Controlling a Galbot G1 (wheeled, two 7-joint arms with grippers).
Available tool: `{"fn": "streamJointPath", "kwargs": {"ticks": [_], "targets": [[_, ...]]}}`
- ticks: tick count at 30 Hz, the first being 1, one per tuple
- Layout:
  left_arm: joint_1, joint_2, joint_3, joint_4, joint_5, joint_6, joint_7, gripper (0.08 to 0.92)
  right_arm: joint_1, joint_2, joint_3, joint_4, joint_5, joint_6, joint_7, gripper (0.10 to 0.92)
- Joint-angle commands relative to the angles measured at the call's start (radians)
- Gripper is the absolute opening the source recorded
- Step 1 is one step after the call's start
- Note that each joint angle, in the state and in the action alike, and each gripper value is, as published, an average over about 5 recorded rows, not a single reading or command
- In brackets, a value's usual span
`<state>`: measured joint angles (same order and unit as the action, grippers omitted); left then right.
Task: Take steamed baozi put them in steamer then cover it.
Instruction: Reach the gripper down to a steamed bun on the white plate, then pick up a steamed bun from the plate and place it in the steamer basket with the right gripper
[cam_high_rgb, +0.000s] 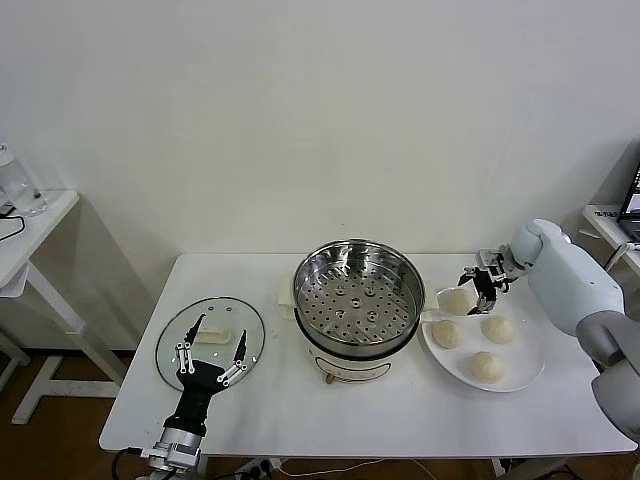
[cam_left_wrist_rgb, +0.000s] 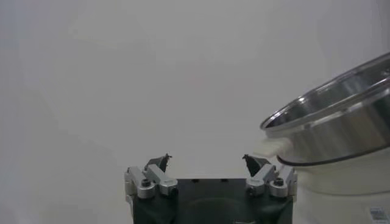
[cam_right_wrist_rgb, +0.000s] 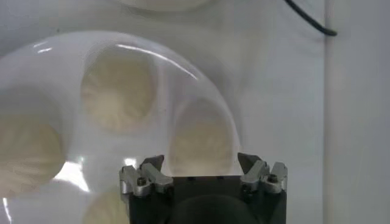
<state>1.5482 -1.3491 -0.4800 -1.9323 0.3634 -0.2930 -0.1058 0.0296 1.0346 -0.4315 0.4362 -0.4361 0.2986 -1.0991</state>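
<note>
**Right gripper over the plate of buns, pot waiting open**

The right gripper (cam_high_rgb: 484, 283) hangs over the far edge of the white plate (cam_high_rgb: 524, 375), its fingers (cam_right_wrist_rgb: 152, 165) spread apart with nothing between them. Directly under the gap between the fingers sits the farthest bun (cam_high_rgb: 457, 301). Three more buns (cam_high_rgb: 487, 366) lie on the same plate, nearer the robot than the fingers, each resting dome up. All four are apart from one another.

The steamer pot (cam_high_rgb: 357, 296) stands upright on the table (cam_high_rgb: 400, 415), mouth facing up, to the robot's left of the right fingers and just beside the plate. Only its perforated tray (cam_high_rgb: 352, 304) shows inside.

The glass lid (cam_high_rgb: 211, 341) lies flat on the table well to the left of the pot, handle (cam_high_rgb: 211, 333) upward, the handle's long axis running across the table, left to right. The left gripper (cam_high_rgb: 211, 359) is parked at the lid's near edge, fingers (cam_left_wrist_rgb: 159, 163) spread and empty, pointing towards the handle.
</note>
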Motion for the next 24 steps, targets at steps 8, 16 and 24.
{"fn": "streamJointPath", "kwargs": {"ticks": [8,16,24], "targets": [[-0.003,-0.001,-0.002,0.001,-0.001,-0.001,-0.002,0.823,0.01,0.015,-0.004,-0.016,-0.023,0.009,0.018,0.682],[-0.002,0.0,-0.003,-0.006,-0.002,0.001,-0.003,0.823,0.021,-0.037,-0.058,0.086,0.052,0.03,-0.002,0.662],[-0.002,0.0,0.004,-0.02,-0.002,0.008,-0.003,0.823,0.216,-0.171,-0.213,0.332,0.181,0.182,-0.094,0.665]]}}
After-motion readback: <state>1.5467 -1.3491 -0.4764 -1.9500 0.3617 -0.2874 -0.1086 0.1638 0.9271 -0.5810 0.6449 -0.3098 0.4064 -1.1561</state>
